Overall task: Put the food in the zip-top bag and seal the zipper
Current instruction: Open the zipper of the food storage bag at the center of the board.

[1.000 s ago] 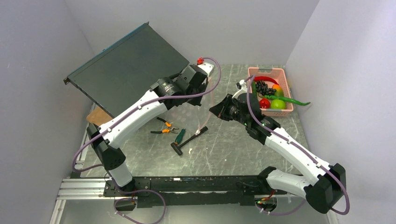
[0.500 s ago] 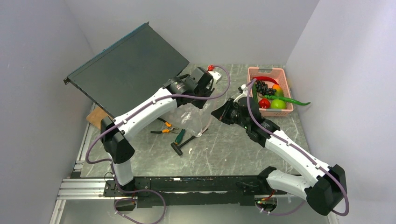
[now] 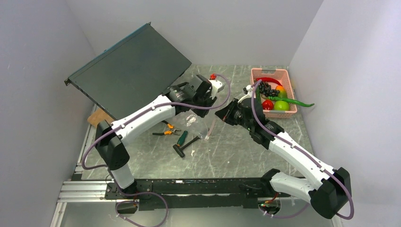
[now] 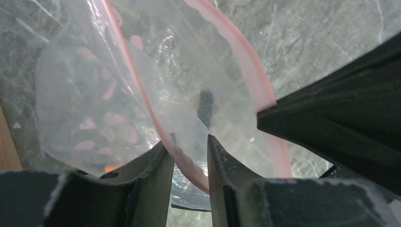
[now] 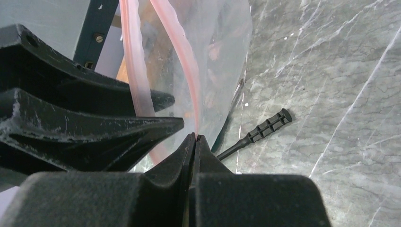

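Nearest you, the pliers (image 3: 166, 130), the screwdriver (image 3: 182, 138) and a black-handled tool (image 5: 270, 124) lie on the table (image 3: 236, 151) just beside the low end of the zip-top bag (image 3: 196, 124); they're not task items. The bag hangs between the two arms and I see no food in it. Your right gripper (image 5: 195, 137) is pinched tight on the zipper (image 4: 246, 75) at one lip; my read is that it's the anchor keeping the mouth up. Your left gripper (image 4: 187, 142) has its jaws apart, with the other lip's pink strip running loose through the gap and nothing clamped, so that side looks unsupported. The food (image 3: 274, 97) all sits further back on the right in the pink basket (image 3: 269, 71), well apart from the bag. The surface is a grey-green marbled slab, probably slick. At far left a dark flat panel (image 3: 127, 71) leans up, and plain pale walls close three sides.
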You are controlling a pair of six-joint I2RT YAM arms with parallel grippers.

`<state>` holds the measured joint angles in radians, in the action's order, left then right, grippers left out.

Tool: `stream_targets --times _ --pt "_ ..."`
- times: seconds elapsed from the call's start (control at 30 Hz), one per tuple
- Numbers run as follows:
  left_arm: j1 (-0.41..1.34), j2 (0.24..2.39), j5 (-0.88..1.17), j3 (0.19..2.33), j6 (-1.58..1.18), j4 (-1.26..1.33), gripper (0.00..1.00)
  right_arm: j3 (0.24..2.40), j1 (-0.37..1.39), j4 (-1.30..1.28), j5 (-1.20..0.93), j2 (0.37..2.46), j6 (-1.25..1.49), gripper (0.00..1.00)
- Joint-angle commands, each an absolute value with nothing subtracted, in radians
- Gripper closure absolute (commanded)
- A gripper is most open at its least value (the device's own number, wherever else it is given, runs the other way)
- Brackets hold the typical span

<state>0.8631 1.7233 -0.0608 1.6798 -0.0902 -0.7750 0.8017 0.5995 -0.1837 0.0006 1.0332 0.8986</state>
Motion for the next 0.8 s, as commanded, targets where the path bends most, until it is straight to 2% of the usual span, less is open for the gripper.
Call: stream_targets --times 0.0,0.07,0.2,0.3,0.5,0.63,0.7,0.77 --pt "0.862 1.635 0.04 1.641 -0.084 -0.691 0.64 0.85 0.598 -0.165 0.037 1.025 0.881 1.0" --pt "0.862 1.624 0.047 1.629 -0.086 -0.686 0.69 0.846 0.598 -0.162 0.038 1.02 0.883 1.0" --pt "0.863 1.609 0.007 1.612 -0.082 -0.676 0.9 0.844 0.6 -0.16 0.029 1.024 0.875 1.0" --pt "0.862 1.599 -0.06 1.599 -0.075 -0.674 1.0 0.848 0.605 -0.155 0.029 1.028 0.838 1.0" --pt "0.863 1.596 -0.191 1.57 -0.061 -0.676 1.0 0.938 0.614 -0.321 0.142 1.098 0.7 1.0" --pt "0.862 1.595 -0.209 1.559 -0.066 -0.665 1.0 0.961 0.614 -0.353 0.157 1.11 0.606 1.0" --pt "0.863 1.593 -0.208 1.556 -0.074 -0.667 1.0 0.99 0.614 -0.377 0.156 1.119 0.573 0.95" --pt "0.862 1.588 -0.21 1.549 -0.088 -0.659 1.0 1.016 0.613 -0.405 0.169 1.12 0.551 0.83"
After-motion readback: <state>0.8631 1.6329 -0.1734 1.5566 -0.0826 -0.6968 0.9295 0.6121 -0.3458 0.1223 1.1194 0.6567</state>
